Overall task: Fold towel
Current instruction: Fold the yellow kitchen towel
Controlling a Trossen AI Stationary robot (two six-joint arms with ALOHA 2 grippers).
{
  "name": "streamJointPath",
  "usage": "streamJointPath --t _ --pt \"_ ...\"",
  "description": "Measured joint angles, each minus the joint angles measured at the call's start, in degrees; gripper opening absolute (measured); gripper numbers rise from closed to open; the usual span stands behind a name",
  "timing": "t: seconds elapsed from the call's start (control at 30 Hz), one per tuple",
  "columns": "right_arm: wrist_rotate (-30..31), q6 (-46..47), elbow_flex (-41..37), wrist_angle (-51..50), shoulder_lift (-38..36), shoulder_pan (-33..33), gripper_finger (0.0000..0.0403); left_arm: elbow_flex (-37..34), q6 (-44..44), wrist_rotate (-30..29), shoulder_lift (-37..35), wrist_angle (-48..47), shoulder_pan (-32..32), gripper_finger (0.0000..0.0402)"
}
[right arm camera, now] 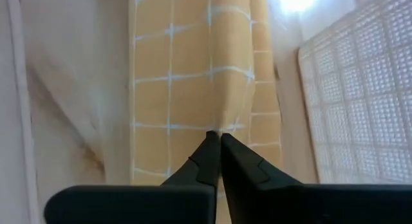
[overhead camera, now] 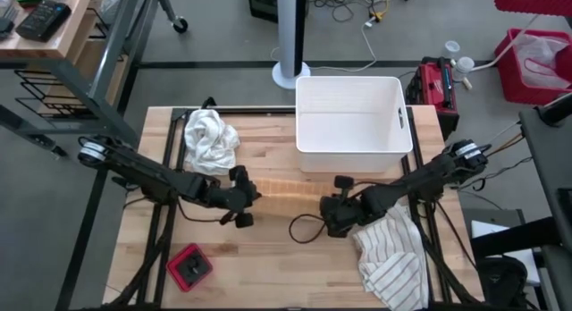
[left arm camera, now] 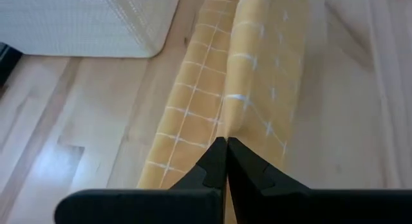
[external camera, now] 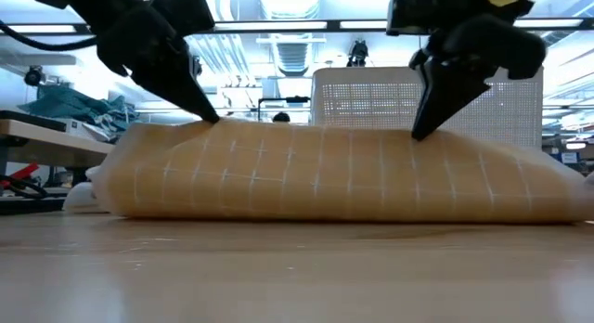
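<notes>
Two hands pinch one yellow checked towel [external camera: 325,170], which lies in a long fold across the middle of the desk [overhead camera: 268,266], just in front of the white bin [overhead camera: 353,123]. My left hand [overhead camera: 253,197] is clamped on the towel's left end, fingertips [left arm camera: 222,161] meeting on the raised crease. My right hand [overhead camera: 323,206] is pressed together on the right end in the same way. Between them the cloth is held up in a ridge over the wood.

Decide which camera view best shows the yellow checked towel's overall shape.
The low view: the yellow checked towel spans it edge to edge. The high view shows it faintly between the arms; each wrist view shows only one end.
</notes>
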Motion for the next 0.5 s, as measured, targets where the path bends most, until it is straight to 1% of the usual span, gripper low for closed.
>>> streamJointPath --t 0.1,0.27,0.43,0.5 --pt "0.8 -1.37 -0.12 1.92 -0.79 -0.17 0.0027 -0.66 -0.57 0.04 1.26 -1.42 -0.07 0.0" --pt "0.75 -3.64 -0.12 6.44 -1.5 -1.33 0.0045 -1.1 -0.35 0.73 3.62 -0.98 -0.24 0.0" --pt "0.54 -5.3 -0.14 9.55 -1.81 -4.4 0.0063 -1.21 1.41 2.98 5.23 -0.78 -1.09 0.0" --pt "0.43 -7.09 -0.47 13.22 -1.19 -5.88 0.0069 -1.21 1.44 3.36 5.61 -0.98 -1.57 0.0"
